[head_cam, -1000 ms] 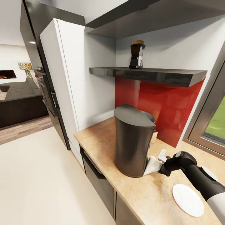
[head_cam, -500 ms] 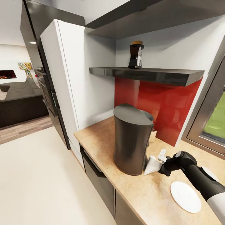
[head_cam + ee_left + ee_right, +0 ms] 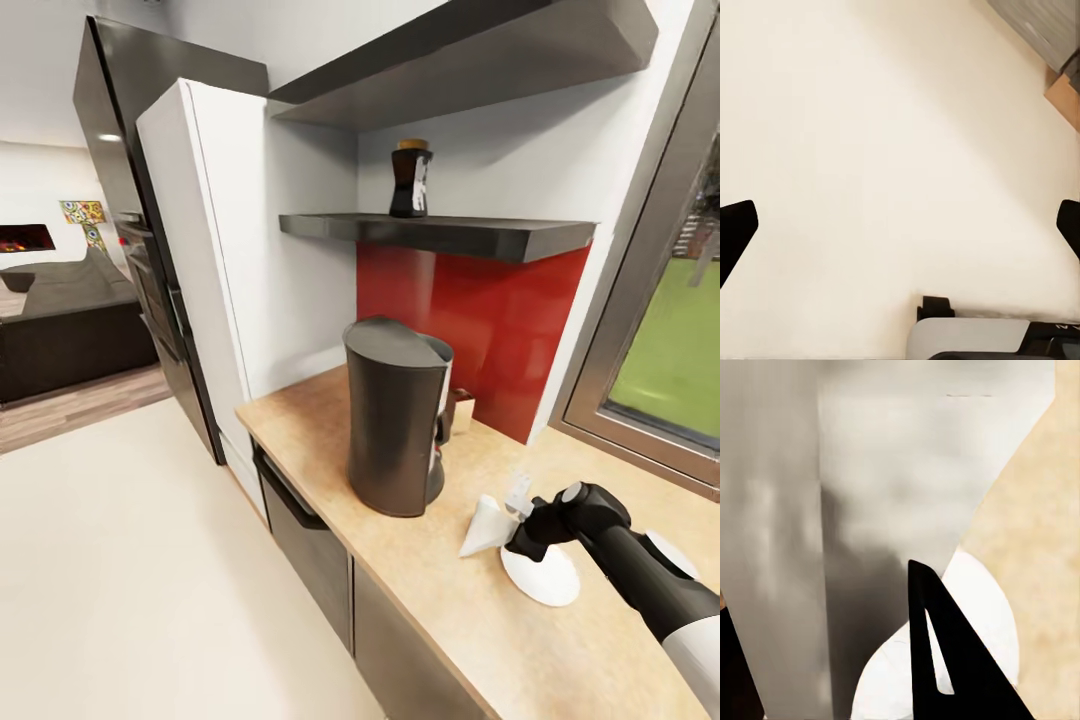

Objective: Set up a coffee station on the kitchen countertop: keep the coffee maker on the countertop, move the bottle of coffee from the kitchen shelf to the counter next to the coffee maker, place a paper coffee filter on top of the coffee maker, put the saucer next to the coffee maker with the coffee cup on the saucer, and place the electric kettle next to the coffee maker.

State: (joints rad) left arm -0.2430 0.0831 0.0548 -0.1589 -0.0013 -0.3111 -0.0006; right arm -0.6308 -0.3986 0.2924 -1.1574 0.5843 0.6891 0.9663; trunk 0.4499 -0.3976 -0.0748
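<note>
Pinching the paper coffee filter [image 3: 488,527] in our right gripper [image 3: 517,522], we hold it low beside the coffee maker [image 3: 394,428], above the saucer [image 3: 541,576], presumably for lifting on top.

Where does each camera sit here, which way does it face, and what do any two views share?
Head view: on the head, facing the countertop, coffee maker and bottle of coffee; right arm shows.
Left wrist view: on the left arm, facing pale floor; dark fingertips at the edges.
Right wrist view: along the right tool, gripping the paper coffee filter.
Shared: filter and saucer.
</note>
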